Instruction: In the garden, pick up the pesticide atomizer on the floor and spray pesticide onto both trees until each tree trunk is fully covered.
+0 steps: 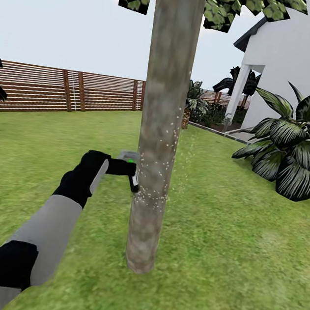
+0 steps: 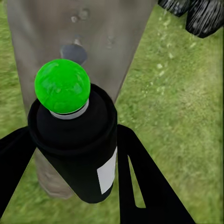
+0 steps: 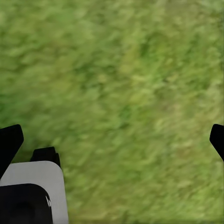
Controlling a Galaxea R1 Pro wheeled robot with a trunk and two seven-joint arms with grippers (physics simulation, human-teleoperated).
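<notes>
A thick grey-brown tree trunk (image 1: 164,101) stands straight ahead on the grass, its leaves just showing at the frame's top. My left gripper (image 1: 123,168) is shut on the pesticide atomizer (image 1: 132,170), a small black bottle whose round top shows green, held right against the trunk's left side. White spray droplets (image 1: 155,182) speckle the bark and drift to its right. In the left wrist view the atomizer (image 2: 77,154) sits between the black fingers (image 2: 140,177), nozzle facing the trunk (image 2: 70,28). My right gripper (image 3: 112,140) hangs open over bare grass.
A brown slat fence (image 1: 60,91) bounds the lawn at the back left. A white house (image 1: 298,62) stands at the right with a large palm-like plant (image 1: 295,146) before it. Open grass (image 1: 231,246) lies around the trunk.
</notes>
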